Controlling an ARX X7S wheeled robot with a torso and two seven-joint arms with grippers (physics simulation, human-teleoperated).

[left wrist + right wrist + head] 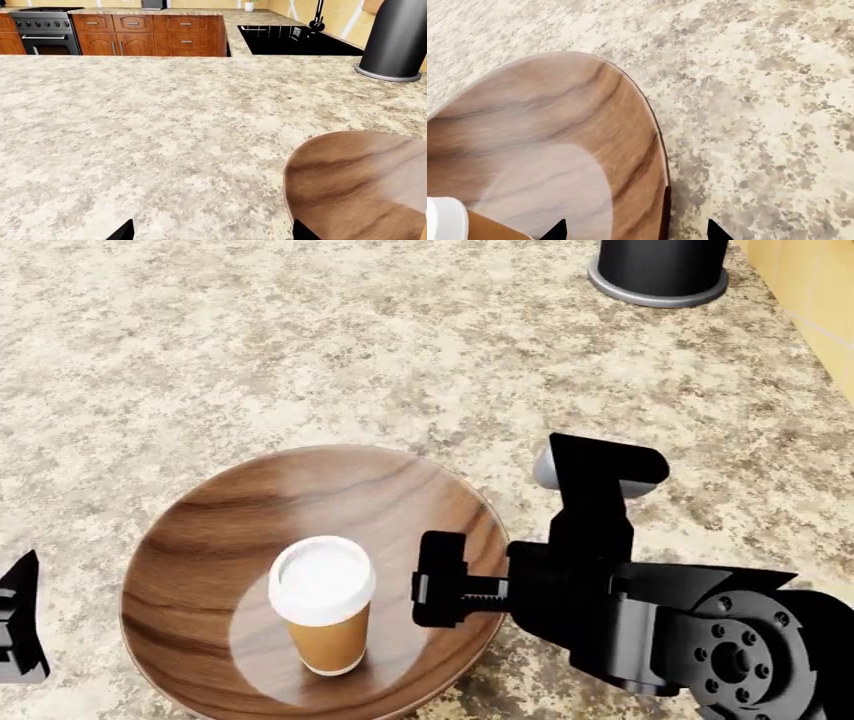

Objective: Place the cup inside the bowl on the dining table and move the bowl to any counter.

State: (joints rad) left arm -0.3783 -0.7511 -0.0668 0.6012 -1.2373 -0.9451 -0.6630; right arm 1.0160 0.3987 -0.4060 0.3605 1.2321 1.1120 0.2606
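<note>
Head view: the cup [322, 604], a tan paper coffee cup with a white lid, stands upright inside the wooden bowl [214, 550], near the bowl's centre. The bowl rests on a kitchen counter [334, 350], a pale speckled granite top. The right gripper [441, 585] sits at the bowl's right rim, just beside the cup and apart from it. In the right wrist view its two dark fingertips [555, 231] stand spread, one over the bowl's inside and the other over the granite, so that the rim [662, 200] lies between them; the jaws are open and hold nothing. Whether either tip touches the rim cannot be told.

The left gripper [16, 625] shows only as a dark edge at the near left of the head view, left of the bowl and clear of it. In the left wrist view its two fingertips [123, 231] are set wide apart, with bare granite between them; one tip lies against the bowl's outline, contact uncertain.

A black cylinder with a grey base ring [661, 270] stands on the far right of the counter, well apart from the bowl. Beyond the counter, the left wrist view shows wooden cabinets [150, 36], an oven [43, 31] and a black sink [293, 40] set in a counter [230, 20].
</note>
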